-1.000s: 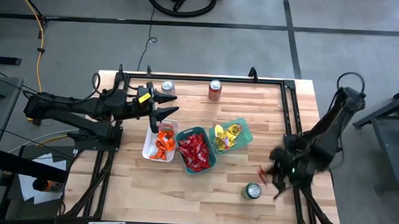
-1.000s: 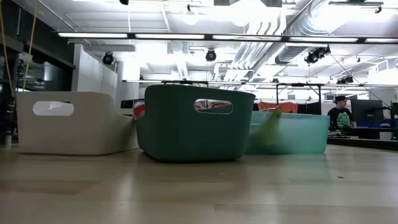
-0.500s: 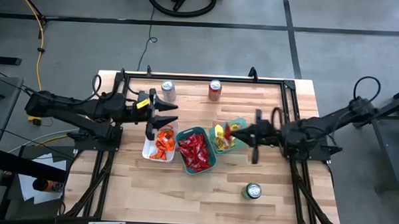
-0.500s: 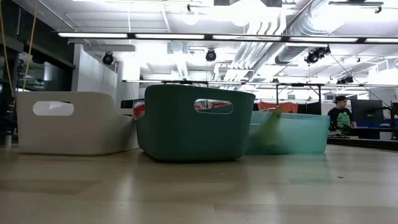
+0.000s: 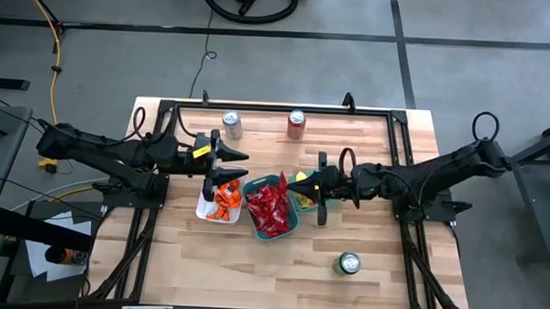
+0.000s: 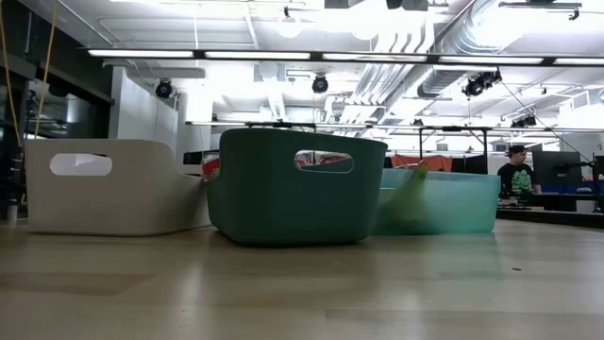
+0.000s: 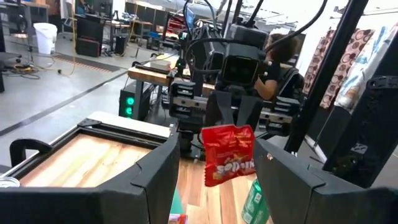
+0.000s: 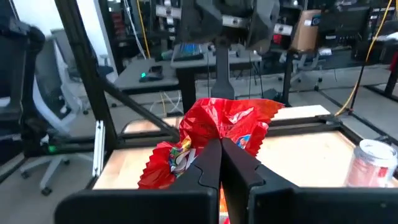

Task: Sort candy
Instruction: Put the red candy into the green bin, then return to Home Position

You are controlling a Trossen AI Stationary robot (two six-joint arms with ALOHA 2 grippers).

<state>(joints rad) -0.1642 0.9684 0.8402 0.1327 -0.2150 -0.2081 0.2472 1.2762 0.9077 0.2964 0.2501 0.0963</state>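
Risk here centres on the dark green bin [image 5: 270,208]. From above, the right gripper [image 5: 322,185] hovers just beside its far corner, over the pale green bin [image 5: 336,178], while the left gripper [image 5: 221,165] waits over the white bin [image 5: 205,205] with fingers spread and empty. At table height the bin walls hide most of the candy. The left wrist shows the red candy packet [image 7: 229,154] dangling; the right wrist shows its fingers closed on one crinkled edge, so early release could drop it among yellow candy.
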